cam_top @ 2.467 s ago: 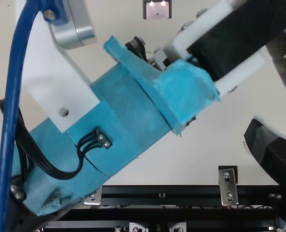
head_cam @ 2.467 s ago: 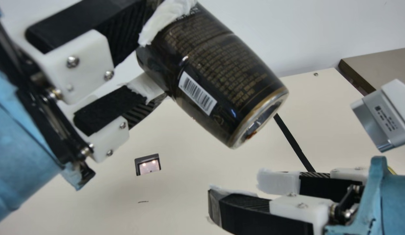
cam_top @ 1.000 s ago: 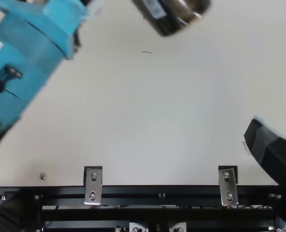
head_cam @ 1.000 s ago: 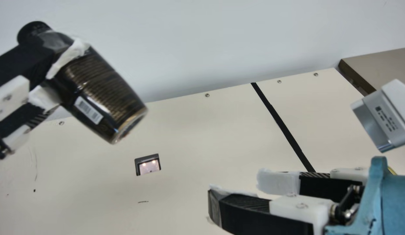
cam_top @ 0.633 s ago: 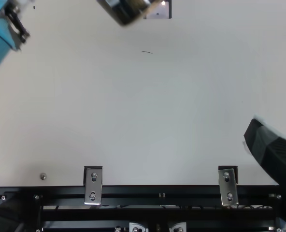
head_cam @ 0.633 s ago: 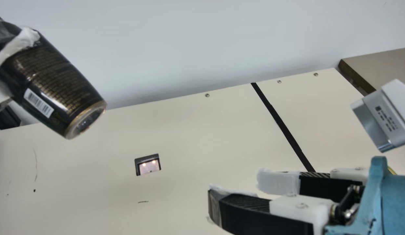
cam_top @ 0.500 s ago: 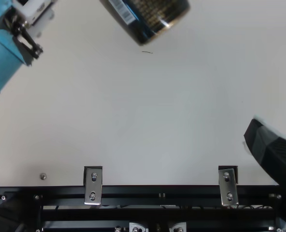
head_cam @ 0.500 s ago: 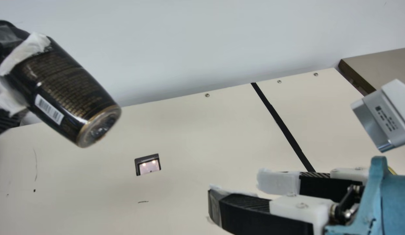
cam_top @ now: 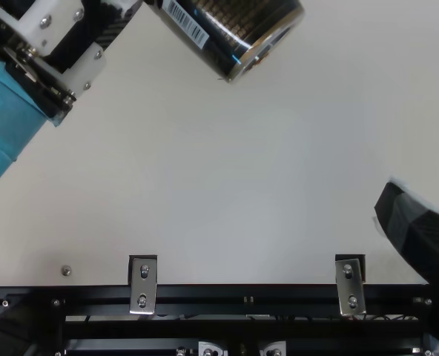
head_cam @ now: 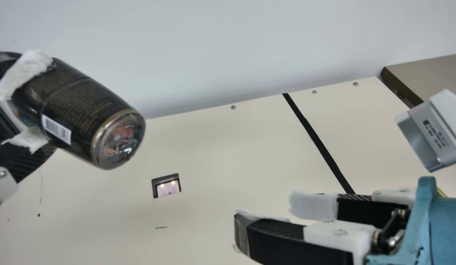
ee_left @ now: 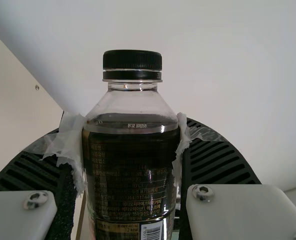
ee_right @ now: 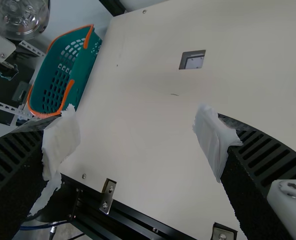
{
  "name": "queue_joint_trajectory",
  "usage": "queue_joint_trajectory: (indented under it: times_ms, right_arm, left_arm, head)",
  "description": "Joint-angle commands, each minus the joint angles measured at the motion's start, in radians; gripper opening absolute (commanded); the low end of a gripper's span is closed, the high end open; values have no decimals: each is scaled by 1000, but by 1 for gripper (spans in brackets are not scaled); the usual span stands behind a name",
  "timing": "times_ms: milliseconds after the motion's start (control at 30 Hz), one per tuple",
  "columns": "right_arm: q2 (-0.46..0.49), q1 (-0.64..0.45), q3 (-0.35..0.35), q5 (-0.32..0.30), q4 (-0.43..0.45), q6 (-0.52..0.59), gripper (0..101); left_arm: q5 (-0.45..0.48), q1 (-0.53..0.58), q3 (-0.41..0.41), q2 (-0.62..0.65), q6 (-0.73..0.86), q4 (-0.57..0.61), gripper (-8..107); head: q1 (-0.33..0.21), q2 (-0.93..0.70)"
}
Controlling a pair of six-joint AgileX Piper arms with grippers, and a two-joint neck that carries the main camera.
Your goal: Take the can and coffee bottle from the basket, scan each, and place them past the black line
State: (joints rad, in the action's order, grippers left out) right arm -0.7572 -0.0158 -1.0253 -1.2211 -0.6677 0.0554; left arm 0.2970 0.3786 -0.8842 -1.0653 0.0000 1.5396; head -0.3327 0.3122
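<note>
Black-capped, clear plastic coffee bottle (ee_left: 133,170), dark-filled: tilted, aloft at left, clamped in black ribbed left gripper (ee_left: 130,130). Likely weighty, slick, slightly yielding; best held round the body, barcode (head_cam: 56,129) uncovered. Black ribbed right gripper (head_cam: 266,211): near right, spread apart.

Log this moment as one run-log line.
left gripper: shut on coffee bottle, tilted | right gripper: open, empty | basket: beside table
</note>
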Motion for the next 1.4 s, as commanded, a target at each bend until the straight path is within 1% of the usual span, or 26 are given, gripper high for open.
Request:
queue_joint_trajectory:
  times_ms: [0, 133, 300, 500, 600, 633, 667, 733, 800, 967, 1100, 1233, 1367]
  right_arm:
    - [-1, 1, 1, 1, -5, -2, 101]
    - [-2, 17, 15, 13, -71, -32, 101]
    - [-12, 60, 52, 57, -213, -100, 101]
    - [-21, 109, 120, 169, -427, -209, 101]
    - [-20, 135, 150, 234, -495, -252, 101]
    - [-21, 144, 155, 253, -497, -258, 101]
    - [-21, 136, 150, 219, -453, -247, 101]
    - [-21, 145, 156, 248, -485, -261, 101]
    - [-21, 145, 156, 263, -502, -260, 101]
    - [-29, 138, 159, 261, -513, -253, 101]
    - [-50, 148, 160, 276, -528, -253, 101]
    - [-87, 188, 157, 321, -543, -254, 101]
    - [-135, 256, 146, 396, -554, -255, 101]
  left_arm:
    - [0, 0, 0, 0, 0, 0, 10]
    - [0, 0, 0, 0, 0, 0, 10]
    - [0, 0, 0, 0, 0, 0, 10]
    - [0, 0, 0, 0, 0, 0, 10]
    - [0, 0, 0, 0, 0, 0, 10]
    - [0, 0, 0, 0, 0, 0, 10]
    - [0, 0, 0, 0, 0, 0, 10]
    - [0, 0, 0, 0, 0, 0, 10]
    - [0, 0, 0, 0, 0, 0, 10]
    - [0, 0, 0, 0, 0, 0, 10]
    - [0, 0, 0, 0, 0, 0, 10]
    - [0, 0, 0, 0, 0, 0, 10]
    - [0, 0, 0, 0, 0, 0, 10]
  head:
    - [-25, 14]
    - [-25, 14]
    - [-25, 14]
    - [-25, 14]
    - [-25, 14]
    - [-25, 14]
    - [-25, 14]
    - [-25, 14]
    - [-25, 14]
    - [-25, 14]
    - [-25, 14]
    - [-25, 14]
    - [-25, 14]
